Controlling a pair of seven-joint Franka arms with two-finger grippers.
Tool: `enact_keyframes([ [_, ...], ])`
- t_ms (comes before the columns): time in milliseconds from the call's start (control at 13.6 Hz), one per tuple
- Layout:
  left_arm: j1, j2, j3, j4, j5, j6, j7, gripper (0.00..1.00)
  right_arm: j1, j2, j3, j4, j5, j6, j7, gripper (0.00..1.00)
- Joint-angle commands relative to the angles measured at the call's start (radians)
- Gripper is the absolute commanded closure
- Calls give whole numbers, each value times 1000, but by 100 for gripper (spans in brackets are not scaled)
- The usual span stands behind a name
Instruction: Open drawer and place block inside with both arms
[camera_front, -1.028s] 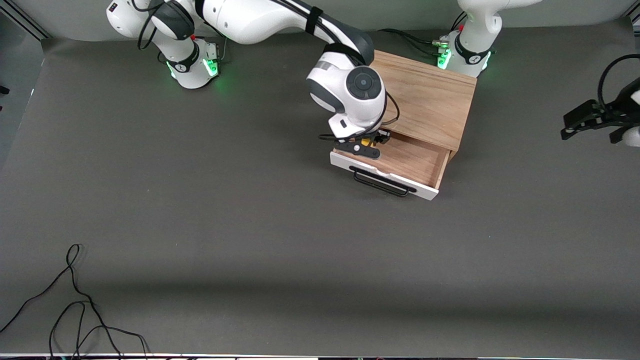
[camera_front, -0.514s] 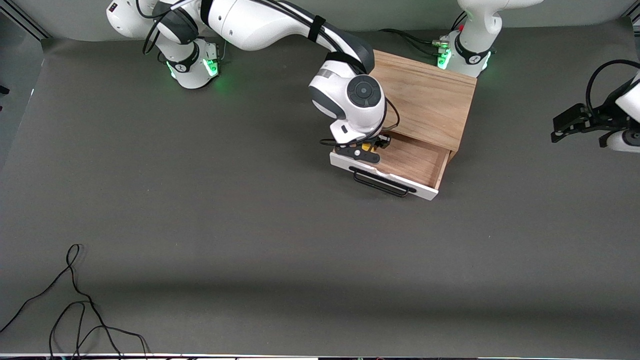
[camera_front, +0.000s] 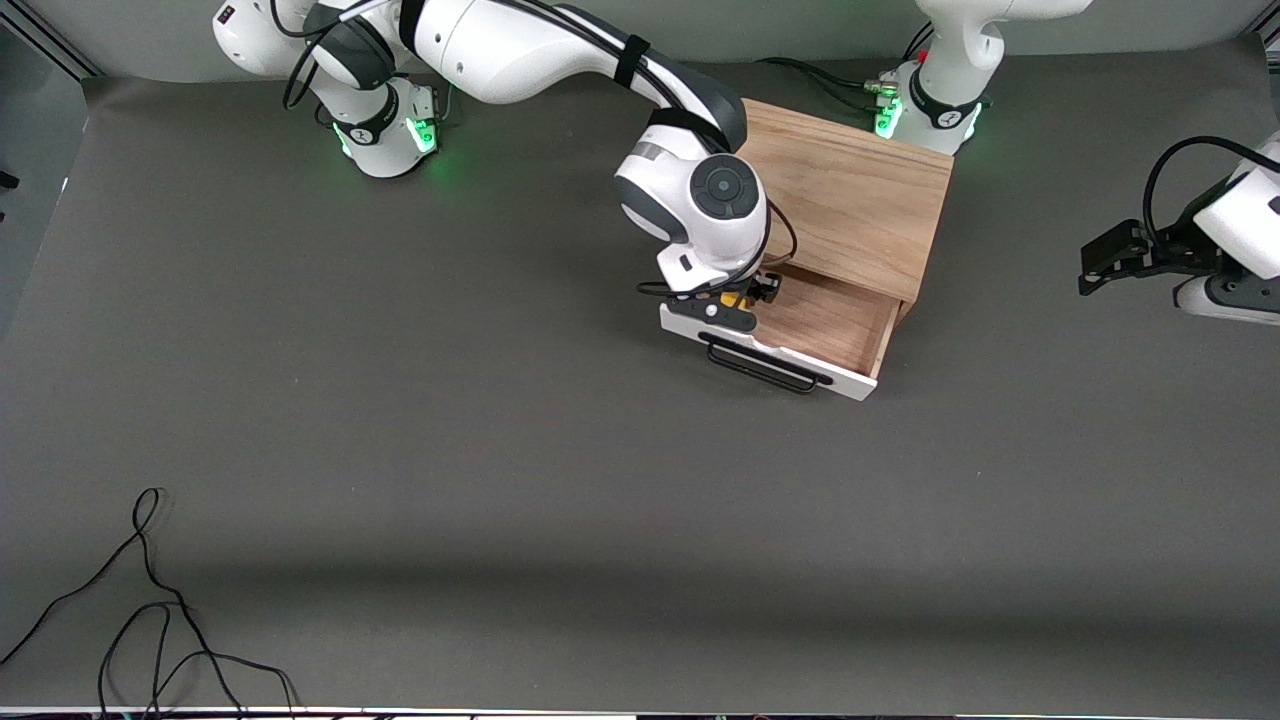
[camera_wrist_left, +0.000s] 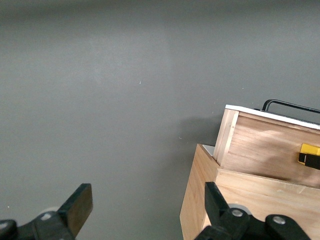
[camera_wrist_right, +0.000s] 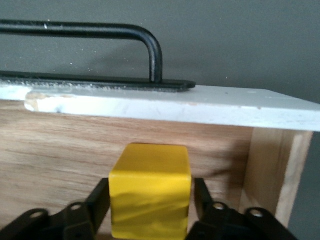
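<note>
Inside the open drawer (camera_wrist_right: 150, 145), block (camera_wrist_right: 150, 197) being let go by right pincer (camera_wrist_right: 150, 210)

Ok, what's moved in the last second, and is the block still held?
The right hand, opening to let go of the yellow block, has eased lower into the open drawer, at the end toward the right arm. The left hand, open, has drifted in toward the oak cabinet from the left arm's end of the table. Drawer and cabinet have not shifted.
</note>
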Motion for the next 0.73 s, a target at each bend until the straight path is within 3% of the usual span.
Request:
enact_keyframes([
  [0, -23, -2, 15, 9, 0, 3, -32, 0, 0, 0, -5, 23, 2, -3, 8, 19],
  [367, -21, -3, 15, 7, 0, -7, -32, 0, -6, -74, -11, 28, 3, -61, 4, 18],
  [661, -21, -5, 17, 4, 1, -40, -32, 0, -57, -205, -11, 20, 3, -144, -4, 13],
])
